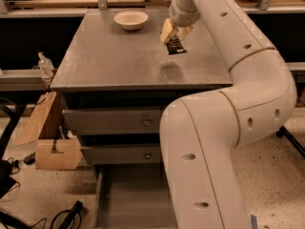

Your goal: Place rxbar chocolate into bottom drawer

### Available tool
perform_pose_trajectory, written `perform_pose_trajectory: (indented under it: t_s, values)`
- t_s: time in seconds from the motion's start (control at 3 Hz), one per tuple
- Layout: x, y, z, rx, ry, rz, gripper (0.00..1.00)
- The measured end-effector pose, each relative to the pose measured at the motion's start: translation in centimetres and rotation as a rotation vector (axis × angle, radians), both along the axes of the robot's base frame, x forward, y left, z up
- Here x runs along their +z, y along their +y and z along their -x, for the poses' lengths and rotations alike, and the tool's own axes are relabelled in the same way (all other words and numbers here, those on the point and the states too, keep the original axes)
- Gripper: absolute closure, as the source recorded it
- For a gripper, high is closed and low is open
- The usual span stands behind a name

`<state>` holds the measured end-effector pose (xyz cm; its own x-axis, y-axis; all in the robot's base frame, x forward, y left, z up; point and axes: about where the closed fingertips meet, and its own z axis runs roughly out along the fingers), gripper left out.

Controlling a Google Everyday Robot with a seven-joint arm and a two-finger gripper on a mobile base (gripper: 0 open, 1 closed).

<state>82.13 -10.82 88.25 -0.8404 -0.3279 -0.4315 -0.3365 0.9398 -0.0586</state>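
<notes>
My gripper (173, 34) hangs over the back middle of the grey cabinet top (109, 61). It is shut on the rxbar chocolate (176, 46), a small black bar that hangs tilted below the cream fingers, clear of the surface, with its shadow on the top just below. The bottom drawer (133, 199) stands pulled open at the cabinet's foot, its flat grey floor bare where it shows. My large white arm covers the drawer's right part.
A cream round bowl (130, 19) sits at the back of the cabinet top, left of the gripper. Two shut grey drawers with round knobs (146, 122) lie above the open one. A cardboard box (52, 151) and cables lie on the floor to the left.
</notes>
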Motion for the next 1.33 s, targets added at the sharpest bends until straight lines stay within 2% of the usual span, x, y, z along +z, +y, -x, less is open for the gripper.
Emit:
perform_pose_trajectory:
  t_s: [0.33,0.67,1.0,1.33]
  values:
    - [2.8,-2.6,3.2,-0.038,0.001,-0.072,1.00]
    - [7.9,-5.1,7.5,-0.080,-0.083,-0.233,1.00]
    - [13.8,-6.4,13.1,-0.072,-0.214,-0.394,1.00]
    - [14.8,-4.4,17.5,0.021,-0.288,-0.543,1.00]
